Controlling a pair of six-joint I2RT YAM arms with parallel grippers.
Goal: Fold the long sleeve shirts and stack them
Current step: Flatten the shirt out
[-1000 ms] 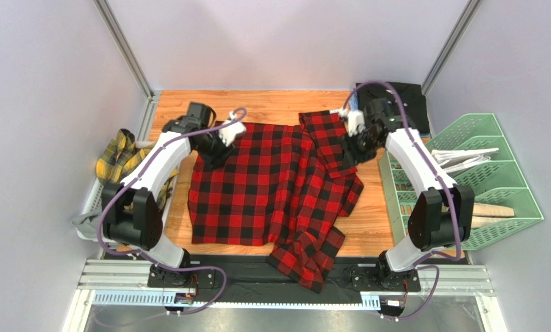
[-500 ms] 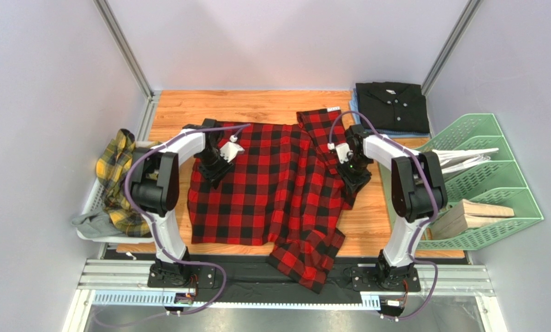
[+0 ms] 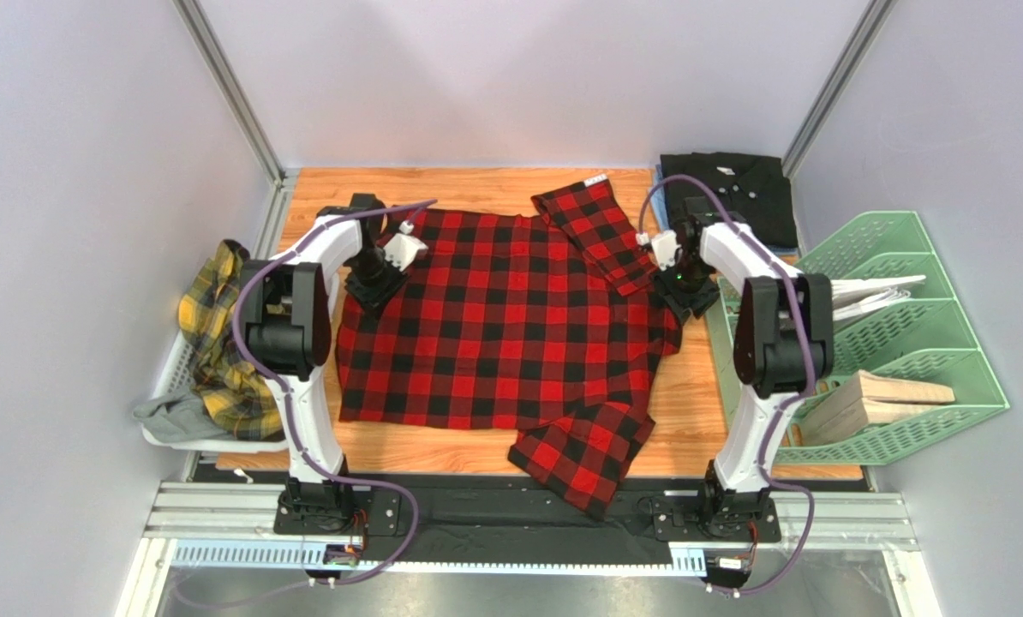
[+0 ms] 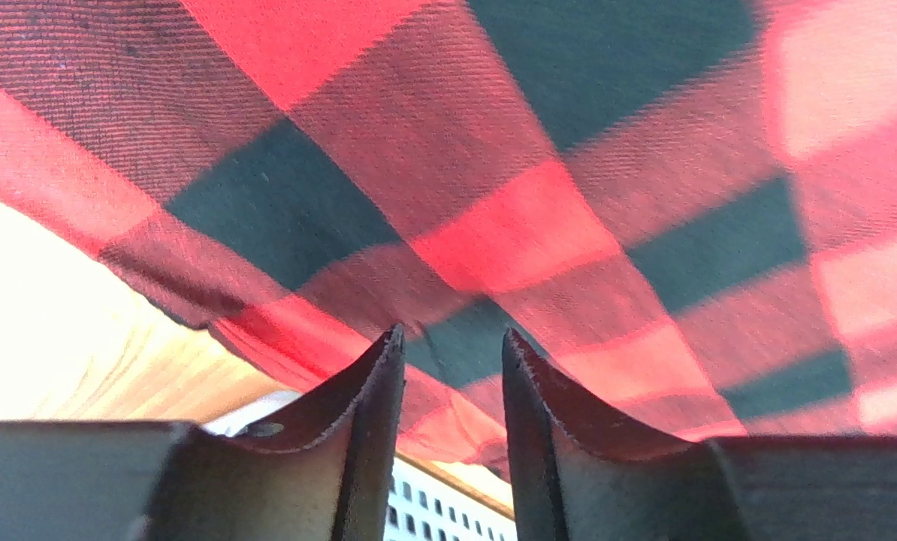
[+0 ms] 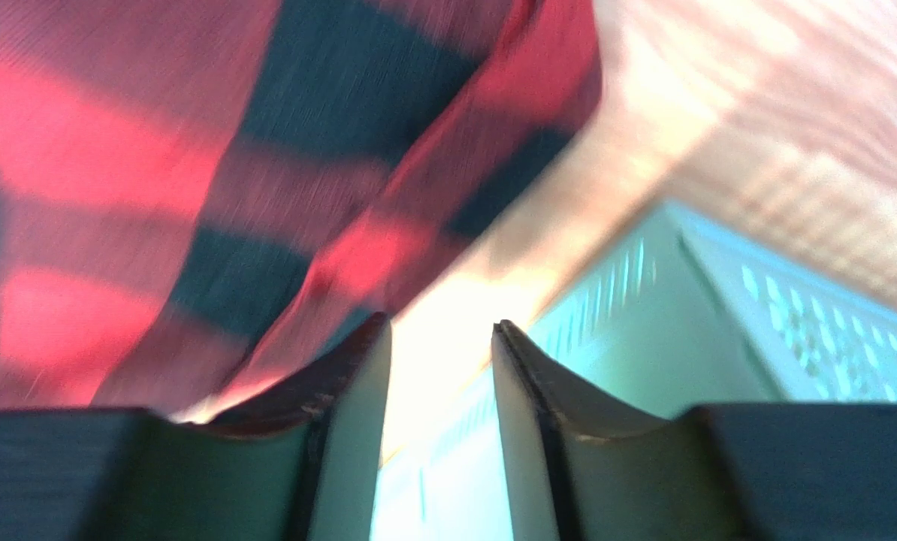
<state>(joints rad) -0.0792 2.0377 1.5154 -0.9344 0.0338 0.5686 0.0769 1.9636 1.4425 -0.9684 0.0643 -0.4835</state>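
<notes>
Although the red-and-black check shirt (image 3: 504,321) lies spread flat on the table (image 3: 478,187), both sleeves trail rightward, nearer the right gripper (image 5: 442,329); its jaws stand narrowly parted and empty at the cloth's right edge; the left gripper (image 4: 453,336) sits at the left edge, part open, any pinch unclear; collar and lettering hidden; right wrist view blurred.

Green rack (image 3: 890,238) right, white tray (image 3: 169,370) left, wooden table (image 3: 478,193).
</notes>
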